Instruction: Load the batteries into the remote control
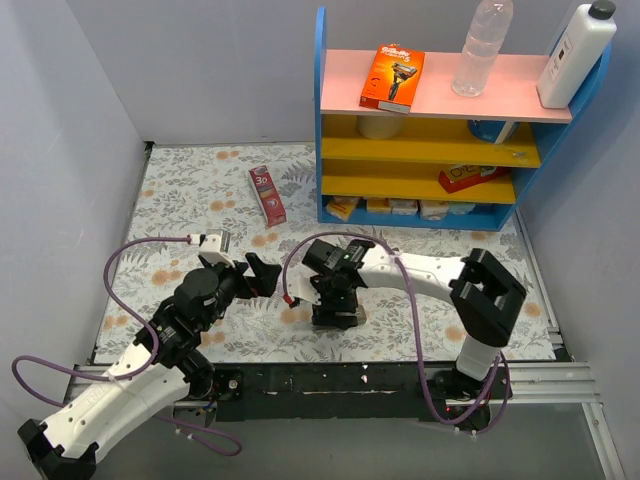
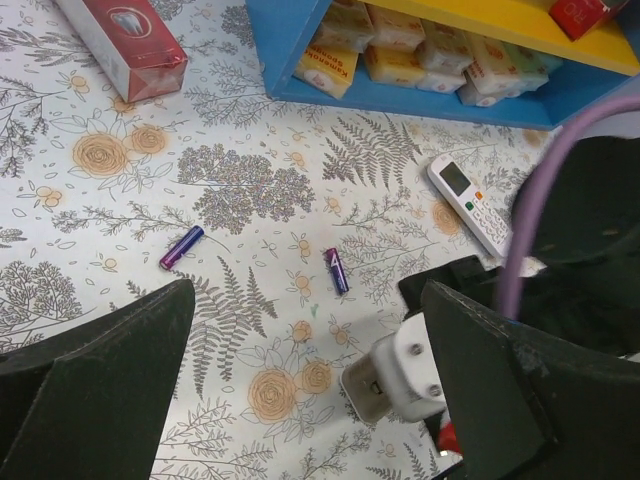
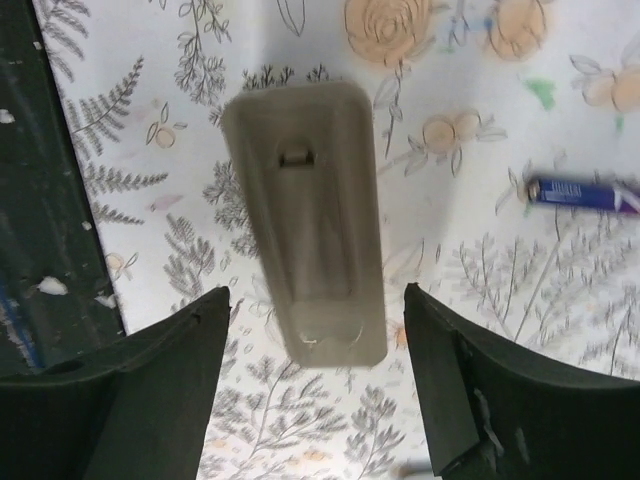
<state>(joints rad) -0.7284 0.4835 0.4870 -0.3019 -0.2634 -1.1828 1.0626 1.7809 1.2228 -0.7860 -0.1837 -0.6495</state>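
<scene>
A beige, tapered plastic remote control is seen lying back-up on the floral-printed tablecloth, its battery compartment open. It is straddled by the right gripper, whose jaws are parted with cloth showing on either side, so nothing is grasped. The left gripper is spread wide and empty. Ahead of it, a slim dark blue-purple cylindrical battery and a second battery lie loose on the cloth, apart from each other and near the remote, with nothing loaded yet. Several failures can be foreseen. If a cell is brought over out of line with the compartment, it cannot be seated. Being round and lying flat, a cell could be rolled away by a glancing fingertip, or the cloth could be pinched with it. The low, smooth remote could be skidded rather than held when pressed. A white push-button handset with a small screen lies nearby and might be taken for the target. With both arms crowded together, the looping purple cable could be snagged.
</scene>
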